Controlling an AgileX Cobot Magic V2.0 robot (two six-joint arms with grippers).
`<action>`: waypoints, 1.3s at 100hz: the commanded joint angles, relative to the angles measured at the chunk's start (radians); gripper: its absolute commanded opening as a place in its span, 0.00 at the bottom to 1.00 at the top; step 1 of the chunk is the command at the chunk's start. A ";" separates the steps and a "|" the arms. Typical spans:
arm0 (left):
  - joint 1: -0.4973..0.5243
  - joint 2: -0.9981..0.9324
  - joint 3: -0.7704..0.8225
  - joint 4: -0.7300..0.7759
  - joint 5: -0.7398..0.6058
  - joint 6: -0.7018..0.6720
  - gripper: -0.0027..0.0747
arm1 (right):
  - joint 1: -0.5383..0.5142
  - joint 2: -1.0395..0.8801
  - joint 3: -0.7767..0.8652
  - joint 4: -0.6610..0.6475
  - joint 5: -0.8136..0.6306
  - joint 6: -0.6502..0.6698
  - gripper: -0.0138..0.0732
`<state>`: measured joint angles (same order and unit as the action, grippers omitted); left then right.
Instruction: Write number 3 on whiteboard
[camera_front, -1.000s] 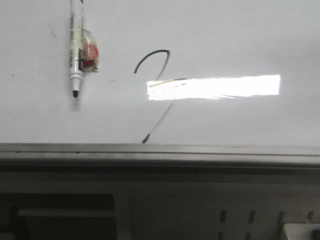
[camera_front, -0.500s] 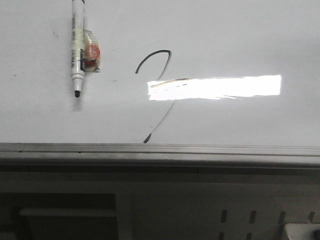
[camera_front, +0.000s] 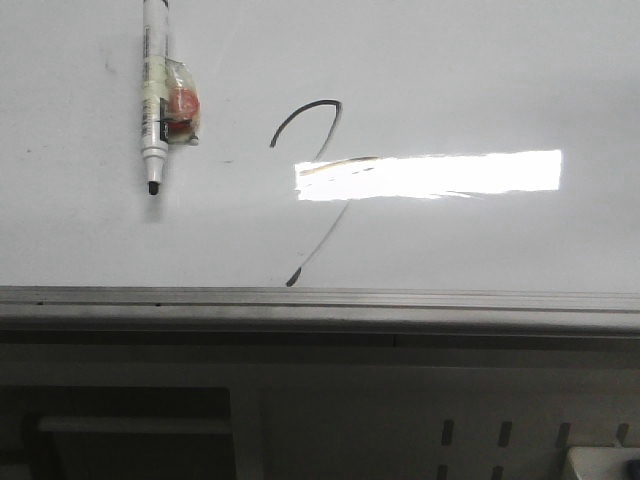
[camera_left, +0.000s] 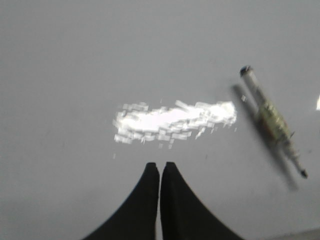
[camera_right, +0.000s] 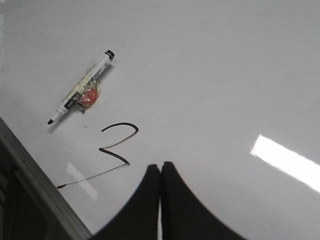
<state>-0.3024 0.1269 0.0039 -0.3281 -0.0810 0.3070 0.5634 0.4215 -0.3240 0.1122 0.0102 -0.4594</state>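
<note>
The 3 (camera_front: 318, 190) sits in the middle of the whiteboard (camera_front: 480, 80), its arch above the glare (camera_front: 430, 174) and its tail running down to a dot just above the rail (camera_front: 320, 298); nothing about it has changed from half a second ago. The marker (camera_front: 153, 95) lies at upper left, uncapped, barely shifted. Both the left gripper (camera_left: 160, 167) and the right gripper (camera_right: 161, 167) hover over the board with fingers pressed together, holding nothing.
</note>
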 joint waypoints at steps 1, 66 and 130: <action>0.086 -0.014 0.009 0.100 0.067 -0.118 0.01 | -0.007 0.003 -0.026 -0.009 -0.090 -0.003 0.10; 0.222 -0.156 0.034 0.105 0.383 -0.121 0.01 | -0.007 0.003 -0.026 -0.009 -0.090 -0.003 0.10; 0.222 -0.156 0.034 0.105 0.383 -0.121 0.01 | -0.024 -0.008 -0.003 0.000 -0.068 -0.003 0.10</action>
<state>-0.0826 -0.0052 0.0039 -0.2190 0.3442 0.1954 0.5611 0.4133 -0.3218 0.1122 0.0000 -0.4594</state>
